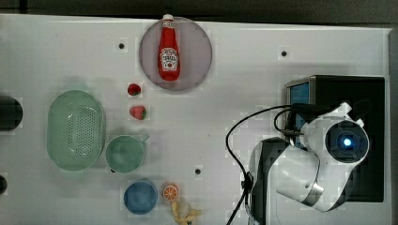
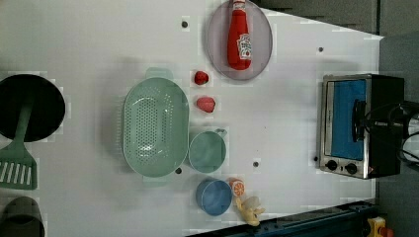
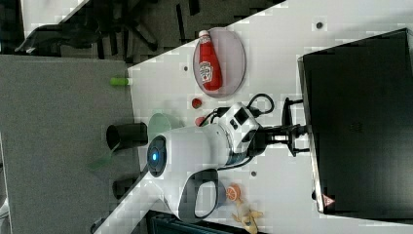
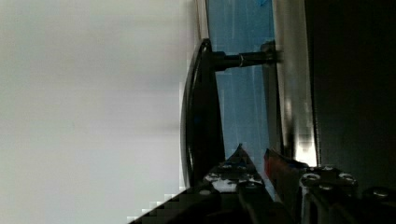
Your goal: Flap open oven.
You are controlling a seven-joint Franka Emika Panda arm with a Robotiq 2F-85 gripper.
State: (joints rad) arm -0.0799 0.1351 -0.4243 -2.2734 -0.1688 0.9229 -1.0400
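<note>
Top view: the boxy black-topped toaster oven (image 1: 361,140) with its blue glass door sits at the top view's right edge of the white desk (image 1: 234,84), and the white robot arm (image 1: 309,164) hangs over its front side. A red ketchup bottle (image 1: 169,49) lies on a round grey plate (image 1: 197,51) further up the desk.

Left view: the oven (image 2: 358,126) is at the left view's right, door shut, dark bar handle (image 2: 356,121) across the blue glass, two black knobs (image 2: 341,166) at the lower end of the silver frame. A pale green oval colander (image 2: 155,128) sits mid-desk with a green cup (image 2: 207,151) just beside it.

Right view: the black gripper (image 3: 292,134) reaches from the arm to the oven's (image 3: 360,122) front edge, right at the door handle.

Wrist view: the handle (image 4: 198,121) stands off the blue glass on a post. The jaws are only narrowly apart, one fingertip (image 4: 238,156) in the gap behind the handle; whether they're actually clamped on it, I can't tell.
</note>
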